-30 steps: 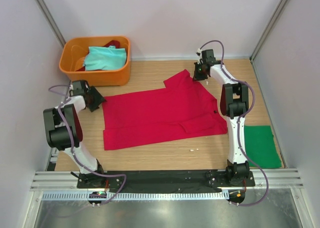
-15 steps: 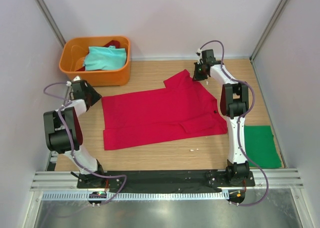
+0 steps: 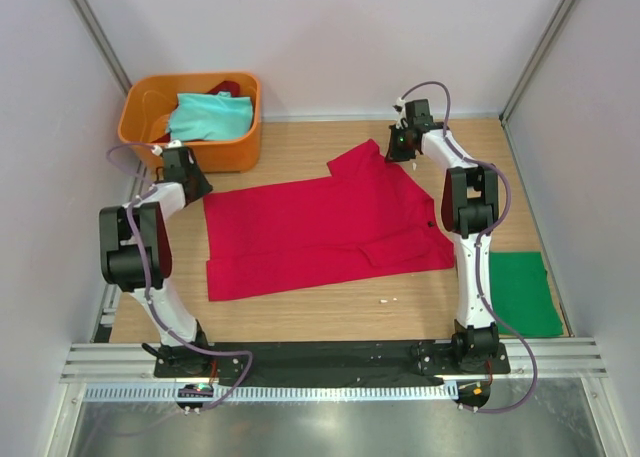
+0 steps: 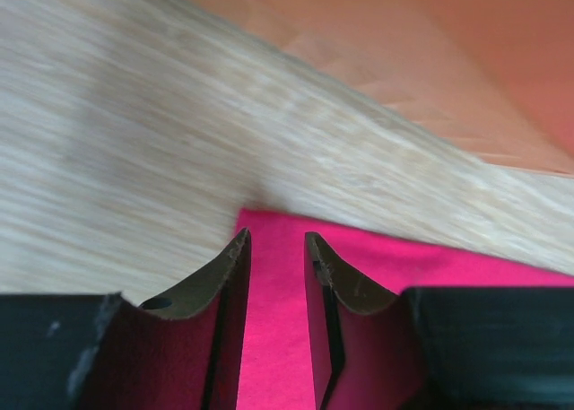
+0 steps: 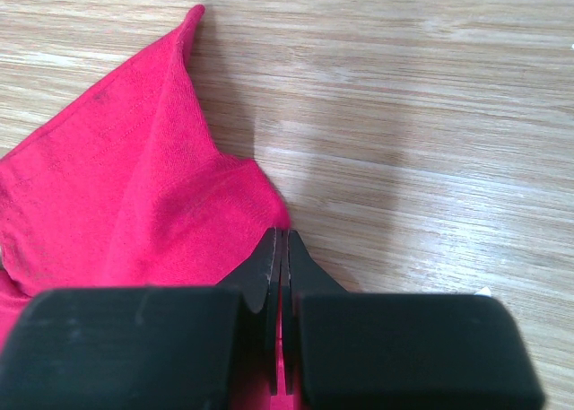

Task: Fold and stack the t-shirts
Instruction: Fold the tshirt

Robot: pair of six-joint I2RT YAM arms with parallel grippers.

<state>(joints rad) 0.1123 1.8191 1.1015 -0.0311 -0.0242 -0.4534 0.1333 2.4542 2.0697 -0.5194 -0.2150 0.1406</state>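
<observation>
On the table [image 3: 300,312], overhead view: the red t-shirt [image 3: 320,227] lies spread flat across the middle of the frame, one sleeve drawn toward the upper right. The right gripper [image 3: 398,147] sits at the shirt's edge, just right of that sleeve. The left gripper [image 3: 198,187] is at the shirt's upper left corner, just below the orange tub [image 3: 190,157]. The teal t-shirt [image 3: 210,117] lies crumpled in the tub, upper left. The green t-shirt [image 3: 522,292] lies flat at the right edge, well apart from the red one.

Left wrist view: the left gripper [image 4: 276,239] shows its fingers a narrow gap apart, poised over the corner of the red t-shirt [image 4: 466,266]. Red cloth shows in the gap; I cannot tell whether the tips touch it. Bare table [image 4: 134,141] to the left, the orange tub [image 4: 448,51] blurred at upper right.

Right wrist view: the right gripper [image 5: 282,235] has its fingers pressed together, pinching the edge of the red t-shirt [image 5: 134,186]. The cloth rises in a ridge to the tips. Table [image 5: 404,114] fills the right side.
</observation>
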